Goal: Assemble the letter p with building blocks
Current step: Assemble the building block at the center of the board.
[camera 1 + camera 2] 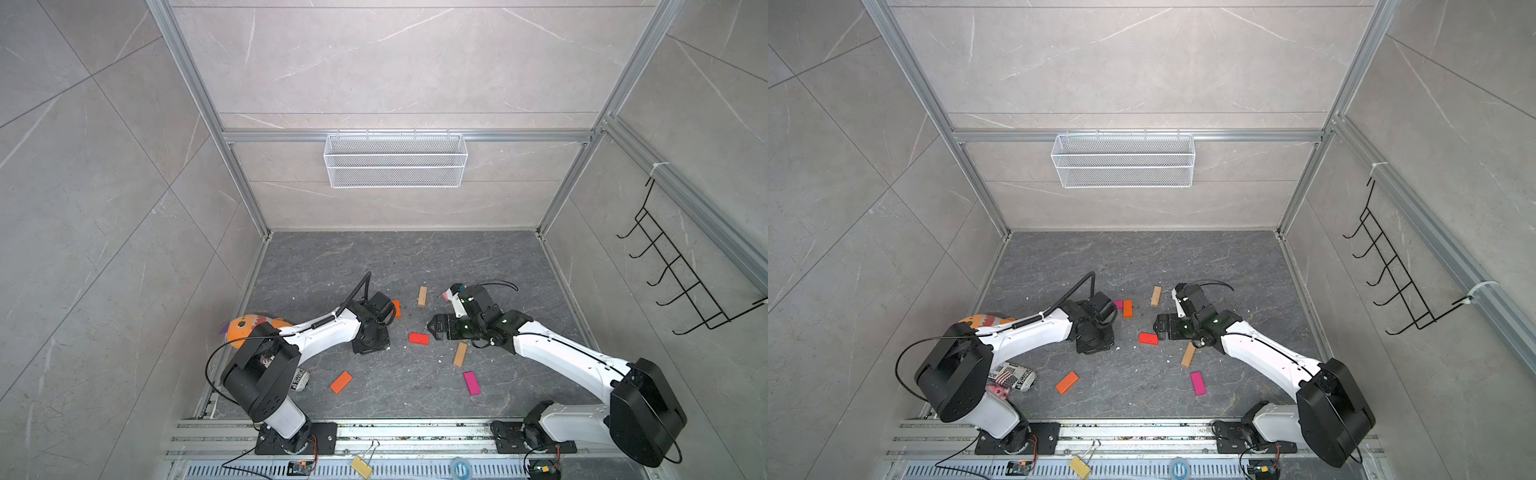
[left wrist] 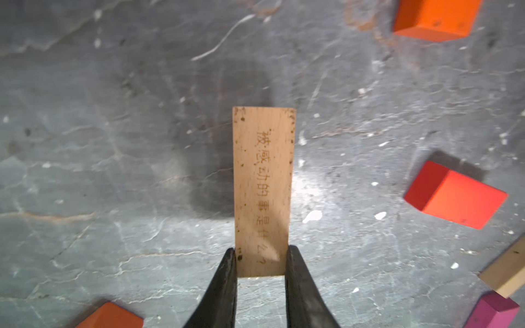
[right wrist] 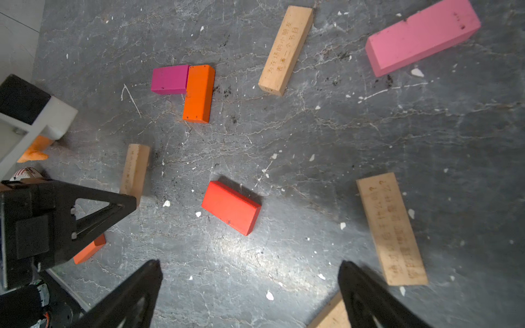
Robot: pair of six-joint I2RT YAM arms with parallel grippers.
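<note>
My left gripper (image 2: 261, 261) is shut on the near end of a tan wooden block (image 2: 262, 190) with printed characters, which sticks out over the dark floor. In both top views the wrist (image 1: 370, 338) hides that block. A magenta block (image 3: 170, 79) and an orange block (image 3: 199, 93) touch in an L. My right gripper (image 3: 250, 272) is open and empty, fingertips just short of a red block (image 1: 418, 338). Loose blocks lie around: tan (image 1: 422, 296), tan (image 1: 460, 354), magenta (image 1: 471, 383), orange (image 1: 341, 382), light pink (image 3: 420, 39). No P shape is formed.
An orange plush fish (image 1: 245, 328) and a newsprint-patterned bundle (image 1: 1013, 376) lie by the left arm's base. A white wire basket (image 1: 395, 160) hangs on the back wall, a black hook rack (image 1: 673, 270) on the right wall. Metal rails (image 1: 415, 432) edge the front.
</note>
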